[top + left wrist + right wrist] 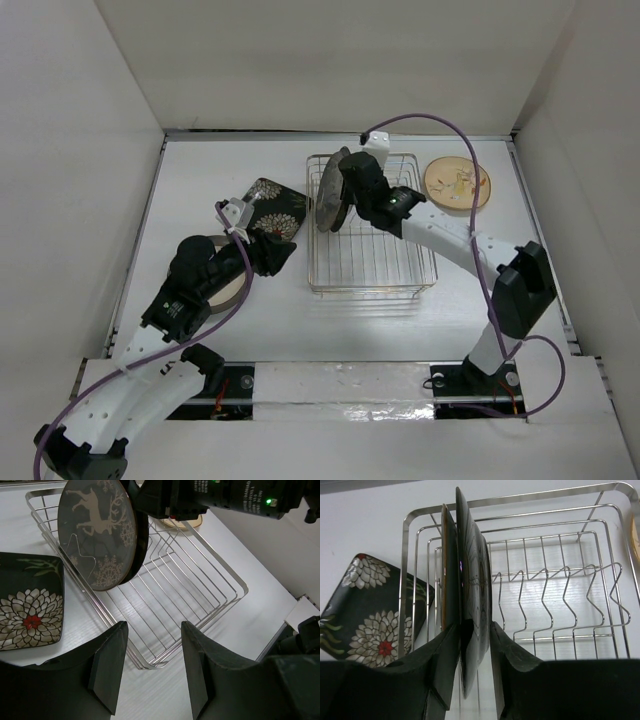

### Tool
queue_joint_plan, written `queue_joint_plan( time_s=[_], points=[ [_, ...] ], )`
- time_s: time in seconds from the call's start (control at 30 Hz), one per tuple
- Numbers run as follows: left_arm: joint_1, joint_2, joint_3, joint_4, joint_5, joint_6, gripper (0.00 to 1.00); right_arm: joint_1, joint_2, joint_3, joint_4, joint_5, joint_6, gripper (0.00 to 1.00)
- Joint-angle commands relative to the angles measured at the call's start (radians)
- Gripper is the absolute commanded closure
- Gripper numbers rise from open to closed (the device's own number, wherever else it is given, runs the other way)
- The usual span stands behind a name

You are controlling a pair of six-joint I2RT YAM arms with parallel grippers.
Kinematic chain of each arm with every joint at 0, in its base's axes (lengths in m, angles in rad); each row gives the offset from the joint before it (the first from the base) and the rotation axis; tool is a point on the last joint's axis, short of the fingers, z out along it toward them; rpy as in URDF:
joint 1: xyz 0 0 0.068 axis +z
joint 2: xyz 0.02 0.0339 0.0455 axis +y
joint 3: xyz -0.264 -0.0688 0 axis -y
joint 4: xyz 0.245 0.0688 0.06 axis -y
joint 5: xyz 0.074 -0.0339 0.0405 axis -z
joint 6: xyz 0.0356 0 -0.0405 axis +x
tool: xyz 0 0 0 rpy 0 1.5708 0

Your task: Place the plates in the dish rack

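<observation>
White-and-black arms [445, 232]; purple cables [420, 116]; black claws [152, 630]

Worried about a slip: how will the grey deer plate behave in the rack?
The deer plate looks like stiff glazed ceramic, so probably slippery. Standing upright, it may pivot or tip unless prongs of the dish rack catch it.

The rectangular chrome wire dish rack [375, 255] is shiny polished metal; the round dark grey deer-motif ceramic plate [475, 570] shows smooth, glossy glaze.
</observation>
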Motion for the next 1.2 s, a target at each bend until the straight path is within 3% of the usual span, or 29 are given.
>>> queue_joint_plan(
  time_s=[0.0, 0.2, 0.3, 0.33, 0.37, 0.4, 0.43, 0.47, 0.6, 0.63, 0.67, 0.77, 0.83, 0.9, 1.03, 1.17],
  points=[
    [-0.007, -0.001, 0.035, 0.038, -0.001, 0.009, 0.57, -0.019, -0.112, -0.021, 0.087, -0.022, 0.034, 0.59],
    [-0.007, -0.004, 0.035, 0.037, -0.004, 0.012, 0.57, -0.084, -0.313, -0.164, 0.13, -0.024, 0.009, 0.43],
    [0.002, 0.012, 0.033, 0.035, 0.011, 0.009, 0.58, -0.159, -0.411, -0.273, 0.224, -0.053, -0.006, 0.42],
    [0.002, 0.017, 0.038, 0.032, 0.016, 0.01, 0.63, -0.19, -0.477, -0.368, 0.266, -0.088, -0.012, 0.48],
    [0.002, 0.021, 0.039, 0.031, 0.02, 0.01, 0.68, -0.266, -0.506, -0.414, 0.346, -0.12, -0.009, 0.8],
    [0.017, 0.026, 0.039, 0.035, 0.022, 0.01, 0.74, -0.312, -0.529, -0.456, 0.374, -0.154, 0.016, 0.92],
    [0.026, 0.028, 0.036, 0.038, 0.027, 0.009, 0.9, -0.361, -0.557, -0.491, 0.396, -0.226, 0.035, 1.0],
    [0.027, 0.031, 0.035, 0.04, 0.025, 0.006, 0.99, -0.462, -0.563, -0.548, 0.428, -0.266, 0.053, 1.0],
    [0.027, 0.026, 0.032, 0.037, -0.005, 0.004, 1.0, -0.674, -0.516, -0.631, 0.498, -0.401, 0.139, 1.0],
    [0.027, 0.025, 0.032, 0.038, -0.016, 0.004, 1.0, -0.705, -0.497, -0.637, 0.505, -0.436, 0.182, 0.95],
    [0.027, 0.028, 0.032, 0.038, -0.024, 0.004, 1.0, -0.731, -0.459, -0.645, 0.527, -0.453, 0.199, 0.76],
    [0.027, 0.038, 0.033, 0.029, -0.032, 0.007, 1.0, -0.808, -0.402, -0.674, 0.578, -0.463, 0.234, 0.4],
    [0.027, 0.034, 0.035, 0.029, -0.036, 0.01, 1.0, -0.867, -0.335, -0.673, 0.597, -0.461, 0.263, 0.31],
    [0.027, 0.028, 0.035, 0.034, -0.049, 0.012, 0.99, -0.914, -0.263, -0.662, 0.618, -0.507, 0.291, 0.28],
    [0.027, 0.041, 0.036, 0.026, -0.041, 0.016, 0.79, -0.986, -0.153, -0.656, 0.67, -0.59, 0.38, 0.28],
    [0.027, 0.045, 0.035, 0.031, -0.038, 0.019, 0.71, -1.009, -0.062, -0.645, 0.689, -0.609, 0.422, 0.32]
  ],
)
